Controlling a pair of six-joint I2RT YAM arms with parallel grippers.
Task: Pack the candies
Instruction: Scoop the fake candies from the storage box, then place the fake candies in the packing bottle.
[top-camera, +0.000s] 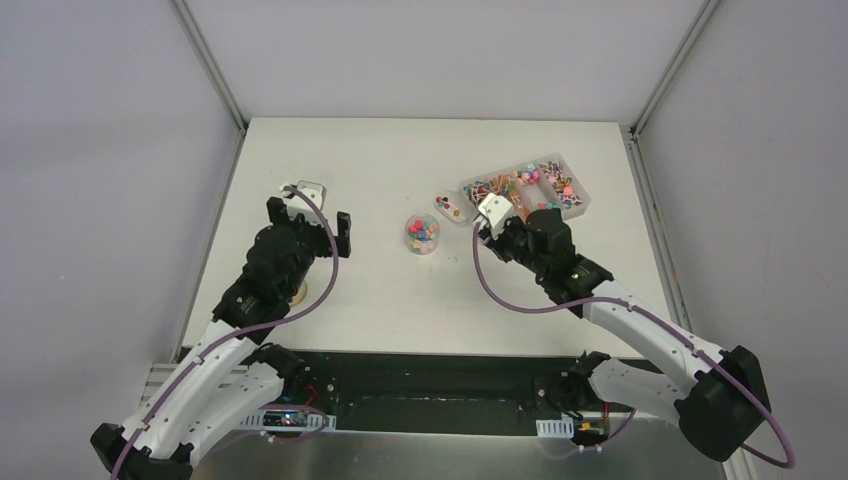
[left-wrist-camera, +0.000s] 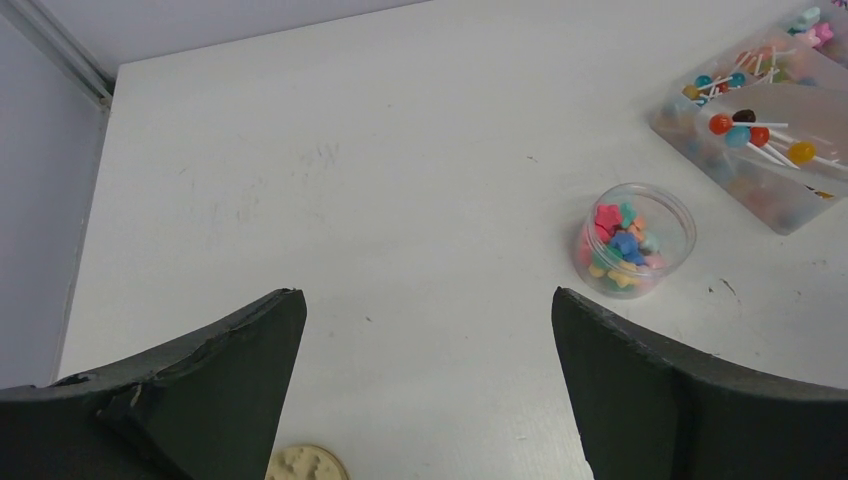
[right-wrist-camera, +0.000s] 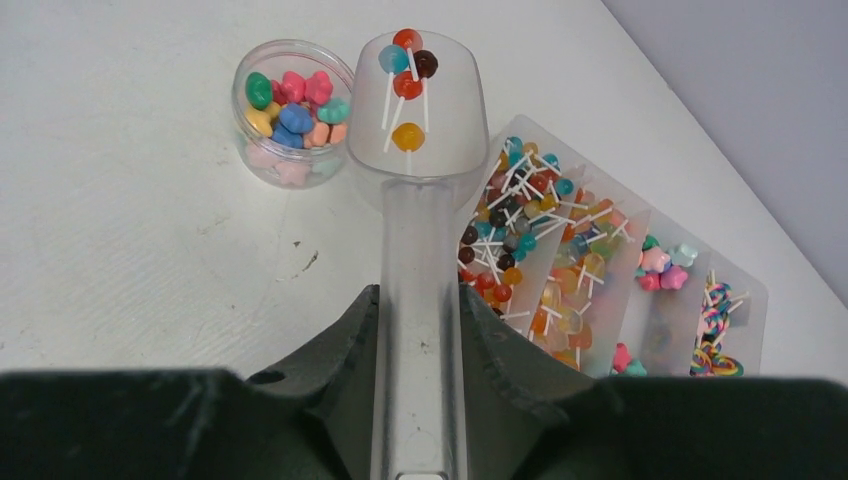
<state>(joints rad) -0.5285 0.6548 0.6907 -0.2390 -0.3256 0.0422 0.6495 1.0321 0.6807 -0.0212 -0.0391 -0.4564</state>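
The right pincer (right-wrist-camera: 418, 312) is clamped on the handle of a clear plastic scoop (right-wrist-camera: 412, 200), whose bowl carries a few candies (right-wrist-camera: 405, 82) on white sticks: red, blue, brown and yellow. The bowl sits between a small clear jar (top-camera: 422, 234) and a compartmented clear tray (top-camera: 583, 197), just beside both; I cannot tell whether it touches the desk (top-camera: 400, 160). The jar stands near the middle of the desk, partly filled with star-shaped pieces in pink, blue, green, yellow and orange. The tray lies toward the far right corner, its sections holding more stick candies and loose coloured pieces. The left pincer (left-wrist-camera: 428, 305) is spread wide with nothing between its fingers, above the left half of the desk. A round wooden lid (left-wrist-camera: 307, 464) lies under it, toward the near left corner.
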